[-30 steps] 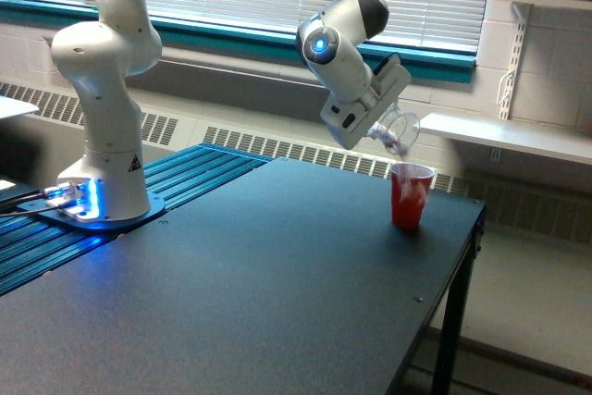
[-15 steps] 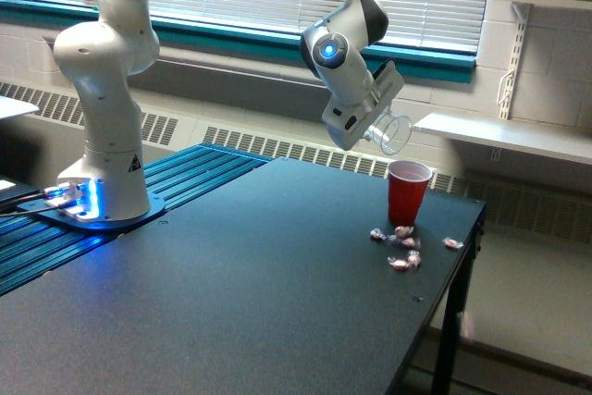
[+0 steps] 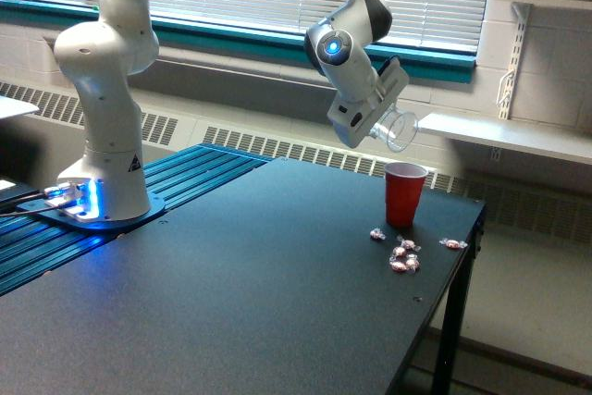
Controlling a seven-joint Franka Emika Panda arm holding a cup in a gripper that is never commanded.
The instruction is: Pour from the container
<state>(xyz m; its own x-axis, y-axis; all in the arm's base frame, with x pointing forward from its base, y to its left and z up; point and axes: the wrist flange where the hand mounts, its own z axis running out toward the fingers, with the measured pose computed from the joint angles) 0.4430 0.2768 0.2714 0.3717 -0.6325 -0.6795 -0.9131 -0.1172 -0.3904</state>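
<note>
The container (image 3: 398, 129), a small clear plastic cup, hangs tipped on its side with its mouth toward the exterior view's right and looks empty. My gripper (image 3: 381, 119) is shut on it, just above and slightly left of the red cup (image 3: 404, 194), which stands upright on the black table (image 3: 231, 302) near its far right corner. Several small wrapped candies (image 3: 404, 255) lie scattered on the tabletop in front of and beside the red cup.
The arm's white base (image 3: 102, 187) stands on a blue-lit mount at the exterior view's left. The table's right edge (image 3: 449, 293) runs close to the red cup and candies. A window sill, radiator and wall shelf (image 3: 499, 136) lie behind.
One second ago candies were falling from the clear cup at the red cup. Now they lie on the table around it, and my gripper has shifted slightly right with the empty cup.
</note>
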